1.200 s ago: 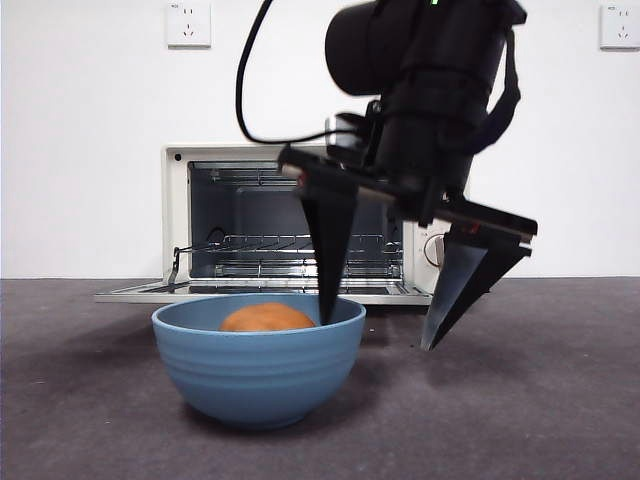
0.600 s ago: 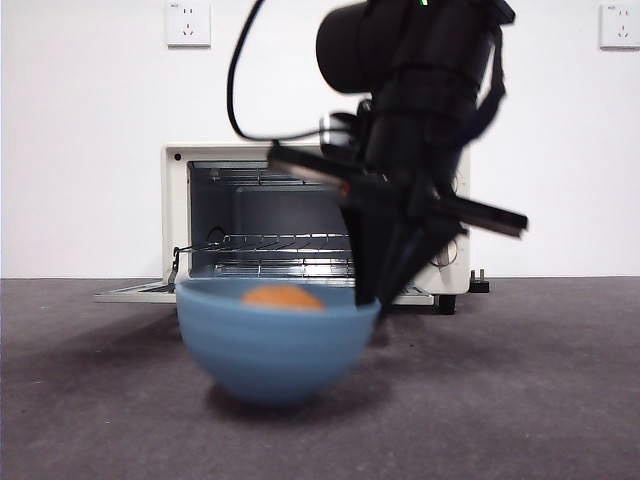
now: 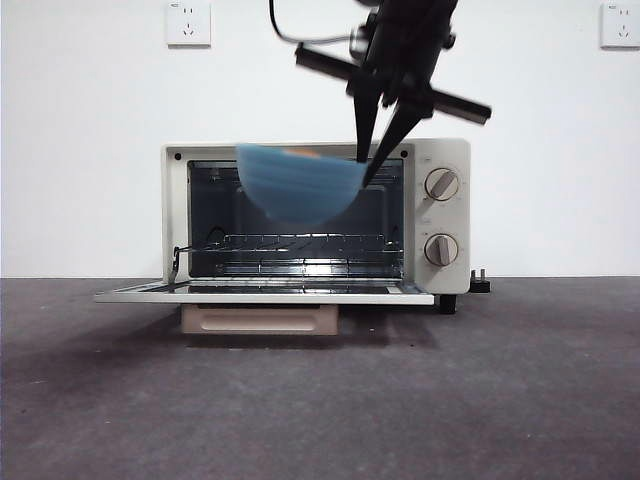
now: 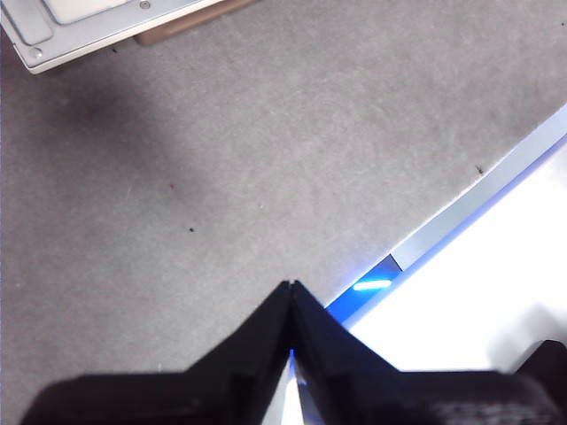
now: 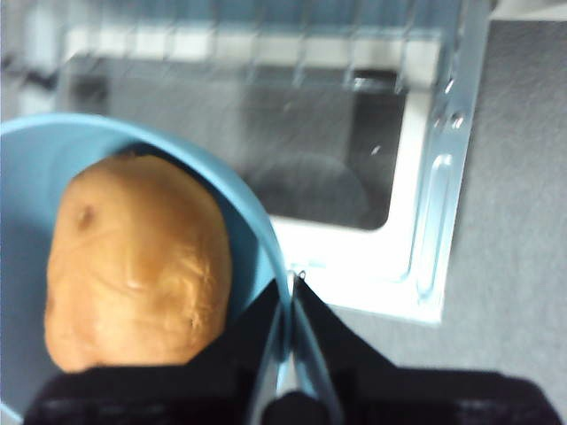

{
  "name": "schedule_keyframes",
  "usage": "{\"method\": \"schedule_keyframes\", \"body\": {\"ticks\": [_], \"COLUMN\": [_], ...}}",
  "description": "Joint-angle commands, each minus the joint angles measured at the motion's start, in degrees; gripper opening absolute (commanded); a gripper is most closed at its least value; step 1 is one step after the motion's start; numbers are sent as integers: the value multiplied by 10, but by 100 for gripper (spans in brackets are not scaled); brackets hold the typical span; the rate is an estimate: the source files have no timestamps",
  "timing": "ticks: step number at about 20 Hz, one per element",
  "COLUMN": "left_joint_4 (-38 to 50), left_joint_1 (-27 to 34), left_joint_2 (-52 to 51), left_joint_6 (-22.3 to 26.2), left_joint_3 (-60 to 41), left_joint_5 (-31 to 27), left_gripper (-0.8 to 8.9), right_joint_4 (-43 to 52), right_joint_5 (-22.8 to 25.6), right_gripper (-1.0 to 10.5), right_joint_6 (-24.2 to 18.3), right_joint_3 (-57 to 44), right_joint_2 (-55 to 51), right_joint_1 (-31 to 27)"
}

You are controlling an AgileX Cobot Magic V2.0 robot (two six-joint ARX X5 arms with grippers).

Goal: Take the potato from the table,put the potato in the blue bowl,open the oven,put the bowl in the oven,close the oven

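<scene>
Right gripper (image 3: 372, 172) pinched tight on rim of blue bowl (image 3: 298, 184), potato (image 5: 137, 266) riding inside. Held aloft before open oven (image 3: 445, 215), above dropped door, level with cavity for sliding in. Left gripper (image 4: 291, 292) clamped empty, parked over table (image 4: 221, 177).

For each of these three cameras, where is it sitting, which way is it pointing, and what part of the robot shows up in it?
Front view: low at table height, facing the open oven; the right gripper hangs from above, holding the blue bowl.
Left wrist view: on the left arm, looking down on the table; the left gripper shows, shut on nothing.
Right wrist view: on the right arm, looking down at the potato in the bowl, jaws pinching its rim.
Shared: front and right wrist views both show bowl and oven door.
</scene>
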Motion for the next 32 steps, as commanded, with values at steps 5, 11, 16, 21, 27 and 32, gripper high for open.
{"method": "schedule_keyframes", "body": {"ticks": [5, 11, 16, 21, 27, 32], "left_joint_4": [2, -7, -5, -24, -22, -23], "left_joint_1": [-1, -1, -1, -1, -1, -1], "left_joint_2": [-2, -2, -2, -2, -2, -2], "left_joint_6": [-6, -6, -5, -3, 1, 1], "left_joint_3": [1, 1, 1, 1, 1, 1], "left_joint_5": [0, 0, 0, 0, 0, 0], "left_gripper": [-5, -5, -5, -5, -5, -5], "right_joint_4": [2, -8, 10, 28, 40, 51], "right_joint_5": [-9, 35, 52, 55, 57, 57], "right_gripper": [-12, -12, -12, -12, 7, 117], "right_joint_6": [144, 246, 296, 306, 306, 289], "right_joint_3": [86, 85, 85, 85, 85, 85], "right_joint_2": [72, 82, 83, 107, 109, 109], "right_joint_1": [-17, -35, -45, -46, -46, -46]}}
